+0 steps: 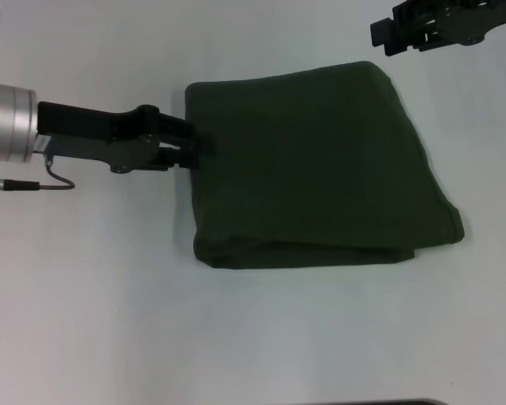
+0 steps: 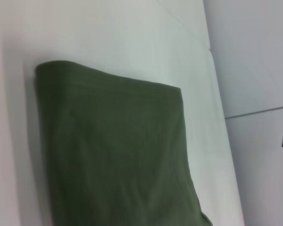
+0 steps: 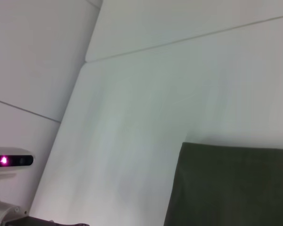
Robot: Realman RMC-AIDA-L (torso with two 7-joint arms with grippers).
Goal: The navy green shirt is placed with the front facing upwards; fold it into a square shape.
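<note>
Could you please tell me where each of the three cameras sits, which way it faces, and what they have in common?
Head view: from the robot's head, forward and down at the table; shows the left end effector at the folded navy green shirt, the right end effector raised beyond it.
Left wrist view: along the shirt; none of its own arm visible.
Right wrist view: over the table toward the shirt's edge.
All three share the shirt.

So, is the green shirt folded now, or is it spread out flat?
Folded. The green shirt lies as a compact, roughly square block, with stacked layers showing along its near edge; no sleeves, neck or letters are visible.
</note>
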